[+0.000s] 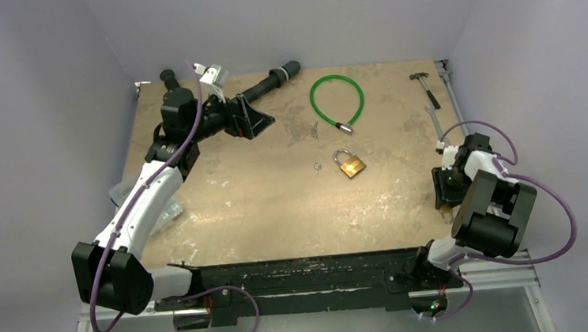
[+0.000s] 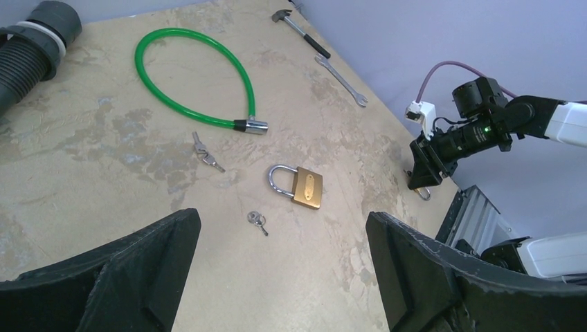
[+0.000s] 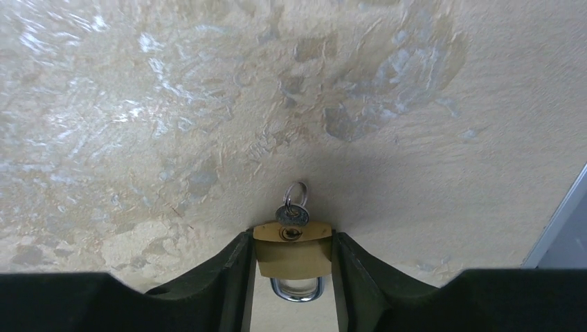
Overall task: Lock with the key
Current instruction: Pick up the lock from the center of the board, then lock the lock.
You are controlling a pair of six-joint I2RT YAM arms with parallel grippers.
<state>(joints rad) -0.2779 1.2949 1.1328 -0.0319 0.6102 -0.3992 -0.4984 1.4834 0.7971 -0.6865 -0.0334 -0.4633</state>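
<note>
Item: lock (image 3: 291, 261), small brass body with a silver shackle, was held off the surface at the right edge of the desk (image 1: 239, 218), well apart from the other pieces. The right pincer (image 3: 291, 242) was clamped on it, its dark fingers (image 3: 232, 277) pressing the two flat sides. The keyhole end faced the wrist camera and the shackle pointed toward the front of the desk. Item: key (image 3: 291, 213), tiny and silver with a wire ring, was seated in the keyhole of that lock. Item: left pincer (image 2: 282, 220), prongs spread wide and holding nothing, was raised over the far left of the desk and aimed toward the centre. Item: second brass padlock (image 1: 350, 165) lay flat at mid-desk. A loose small key (image 2: 257, 221) lay just beside it, not touching. Item: pair of keys (image 2: 206, 155) lay between that padlock and the green cable loop (image 1: 313, 101). Item: small hammer (image 1: 423, 83) and wrench (image 1: 433, 115) lay near the far right corner. Item: black pipe (image 1: 280, 76) lay at the far edge, left of the loop.
</note>
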